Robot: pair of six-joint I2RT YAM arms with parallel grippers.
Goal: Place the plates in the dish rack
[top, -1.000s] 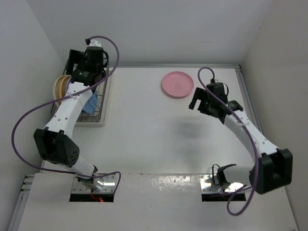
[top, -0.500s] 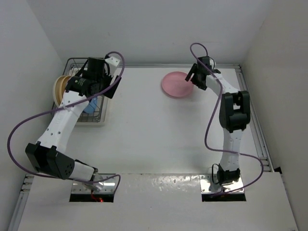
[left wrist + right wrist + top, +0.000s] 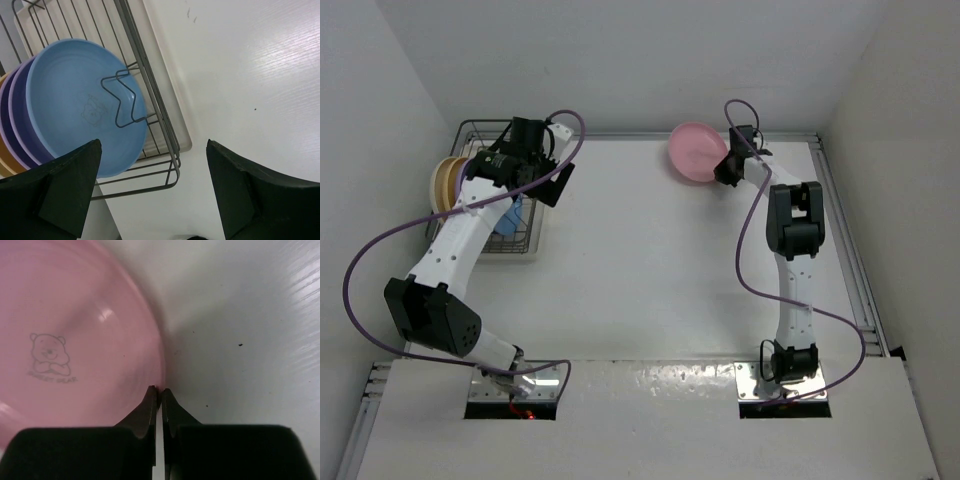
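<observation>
The pink plate (image 3: 695, 152) (image 3: 75, 340) is tilted up near the back wall, with my right gripper (image 3: 726, 170) (image 3: 159, 390) shut on its right rim. The dark wire dish rack (image 3: 478, 130) (image 3: 150, 95) stands at the far left. In it, a blue plate (image 3: 75, 100) (image 3: 513, 212), a purple plate (image 3: 17, 115) and an orange-yellow plate (image 3: 4, 167) stand on edge; a cream plate (image 3: 442, 185) shows at its left side. My left gripper (image 3: 556, 182) (image 3: 153, 150) hangs open over the rack's right near corner, holding nothing.
The rack's cream tray base (image 3: 172, 115) juts out past the wires onto the white table (image 3: 650, 280). White walls close in the back and both sides. Purple cables loop from both arms.
My right gripper has reached the pink plate, shut on its rim, and tipped it up toward the back wall. The left gripper has drifted right, off the rack, still open.
</observation>
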